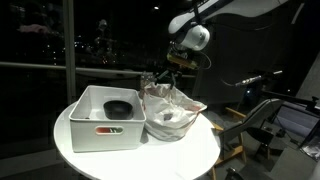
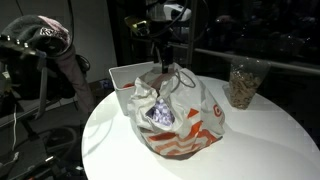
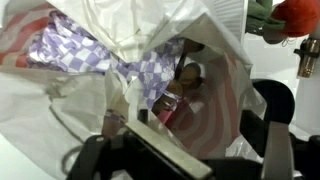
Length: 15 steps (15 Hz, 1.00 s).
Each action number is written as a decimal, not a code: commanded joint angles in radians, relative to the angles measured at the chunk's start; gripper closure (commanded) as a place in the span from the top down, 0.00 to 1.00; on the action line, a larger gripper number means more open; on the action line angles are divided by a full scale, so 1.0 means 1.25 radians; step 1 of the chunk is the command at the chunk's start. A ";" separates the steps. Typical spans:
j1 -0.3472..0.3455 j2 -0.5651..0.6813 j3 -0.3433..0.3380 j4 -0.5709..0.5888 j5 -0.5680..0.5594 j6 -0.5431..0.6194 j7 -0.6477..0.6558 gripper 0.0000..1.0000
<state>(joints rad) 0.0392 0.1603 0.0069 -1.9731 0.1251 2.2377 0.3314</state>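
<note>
Claw (image 2: 163, 66) released, jaws wide, hovering just above plastic bag (image 2: 190, 125) open top.

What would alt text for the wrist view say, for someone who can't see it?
Seen from the robot's wrist, the open gripper hangs over a crumpled white plastic bag with red print, its mouth gaping. Inside lies a purple-and-white checked packet; a dark bowl shows at the right edge.
</note>
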 commanded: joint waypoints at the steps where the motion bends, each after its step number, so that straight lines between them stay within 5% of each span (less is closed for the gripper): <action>1: 0.020 -0.007 0.003 0.045 -0.055 -0.103 0.070 1.00; 10: 0.045 0.022 0.031 0.056 -0.047 -0.074 0.089 1.00; 15: 0.094 0.132 0.056 0.157 -0.068 -0.025 0.118 1.00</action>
<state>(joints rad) 0.1235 0.2230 0.0672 -1.8873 0.0553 2.1739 0.4427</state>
